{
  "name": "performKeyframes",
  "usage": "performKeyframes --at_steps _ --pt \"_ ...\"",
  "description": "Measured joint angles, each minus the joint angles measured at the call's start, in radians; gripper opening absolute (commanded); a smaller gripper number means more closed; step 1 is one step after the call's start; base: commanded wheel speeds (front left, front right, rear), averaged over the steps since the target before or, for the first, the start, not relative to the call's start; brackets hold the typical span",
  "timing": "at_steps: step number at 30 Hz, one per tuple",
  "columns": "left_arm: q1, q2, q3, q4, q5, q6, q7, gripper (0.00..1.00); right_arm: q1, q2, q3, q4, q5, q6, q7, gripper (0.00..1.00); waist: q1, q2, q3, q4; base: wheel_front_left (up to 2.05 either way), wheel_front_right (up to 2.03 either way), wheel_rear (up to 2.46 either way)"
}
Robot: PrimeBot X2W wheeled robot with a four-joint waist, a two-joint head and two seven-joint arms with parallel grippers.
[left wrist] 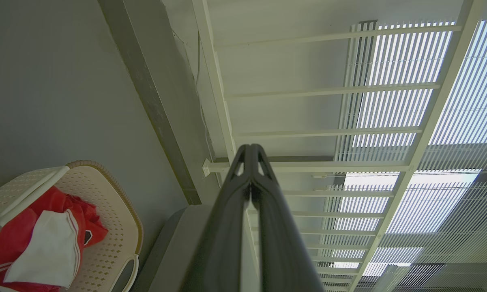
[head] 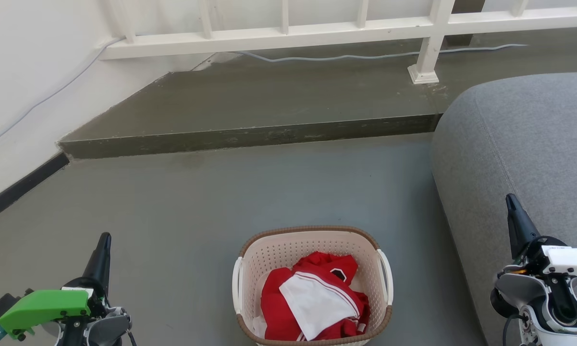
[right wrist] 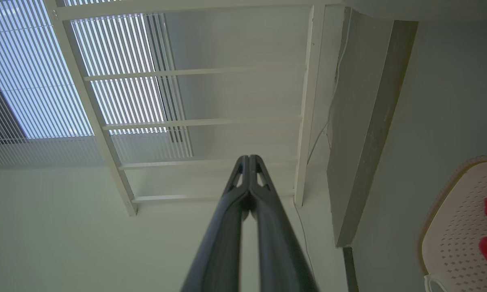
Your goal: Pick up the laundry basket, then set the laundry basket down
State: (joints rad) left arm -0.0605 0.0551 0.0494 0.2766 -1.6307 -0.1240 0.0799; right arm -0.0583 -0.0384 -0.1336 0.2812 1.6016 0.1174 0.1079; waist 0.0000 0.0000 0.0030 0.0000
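Observation:
The laundry basket (head: 288, 250), cream perforated plastic with a brown woven rim and white side handles, stands on the grey floor at the bottom centre of the head view. Red and white clothes (head: 317, 298) lie inside it. My left gripper (head: 104, 239) is well to its left, shut and empty, fingers pointing up the view. My right gripper (head: 510, 199) is to the basket's right, beside the sofa, also shut and empty. The left wrist view shows the basket (left wrist: 117, 211) at lower left of the closed gripper (left wrist: 251, 149). The right wrist view has the basket (right wrist: 454, 219) at lower right of the closed gripper (right wrist: 249, 159).
A grey sofa (head: 523, 144) fills the right side, close to the basket. A raised concrete step (head: 250, 137) runs across the floor ahead, with a white railing (head: 317, 33) and a cable (head: 365, 56) behind it. A white wall (head: 24, 86) stands at left.

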Motion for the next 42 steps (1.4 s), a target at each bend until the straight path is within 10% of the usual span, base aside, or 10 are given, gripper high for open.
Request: performKeyframes --at_steps 42 --pt "0.000 -0.001 0.003 -0.001 0.000 0.000 0.007 0.00 0.000 0.000 0.000 0.000 0.000 0.000 0.000 0.00 0.0000 0.0000 0.000 0.000 0.00 0.00 0.00"
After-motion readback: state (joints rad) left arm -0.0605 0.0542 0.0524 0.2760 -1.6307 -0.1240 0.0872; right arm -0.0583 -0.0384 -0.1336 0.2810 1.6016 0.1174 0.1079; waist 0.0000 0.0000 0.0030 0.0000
